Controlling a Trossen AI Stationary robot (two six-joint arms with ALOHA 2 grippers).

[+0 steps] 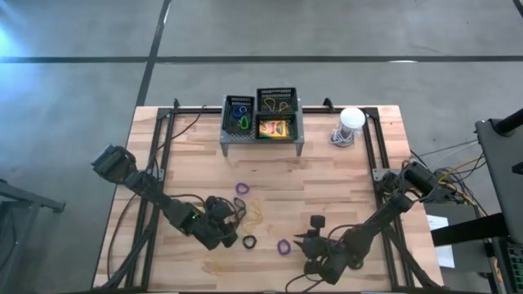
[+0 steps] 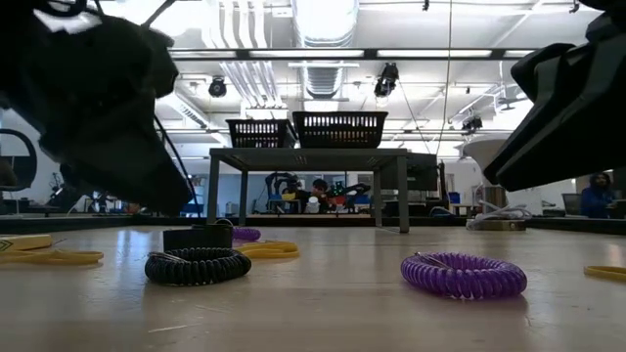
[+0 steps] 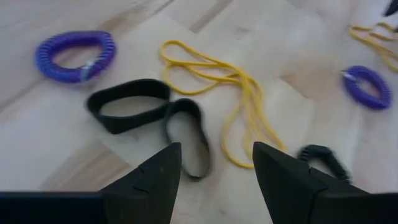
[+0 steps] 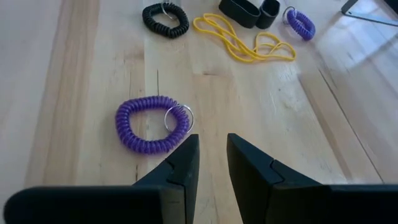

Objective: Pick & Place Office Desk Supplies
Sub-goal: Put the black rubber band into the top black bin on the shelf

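Loose supplies lie on the wooden table (image 1: 343, 188). Two black loop bands (image 3: 127, 106) and a yellow rubber band (image 3: 230, 106) lie just ahead of my left gripper (image 3: 214, 177), which hovers open above them near the table's front left (image 1: 231, 224). A purple coil band (image 4: 152, 124) with a metal ring lies flat just ahead of my right gripper (image 4: 211, 162), whose fingers stand a narrow gap apart with nothing between them (image 1: 301, 239). A black coil band (image 2: 198, 266) lies between the two grippers. A crayon box (image 1: 275, 128) lies in the rack.
The grey mesh rack (image 1: 261, 140) with black baskets stands at the far middle, with a white-domed object (image 1: 351, 121) to its right. A second purple coil band (image 1: 242, 189) lies mid-table. Thin tan bands (image 1: 216, 265) lie near the front edge.
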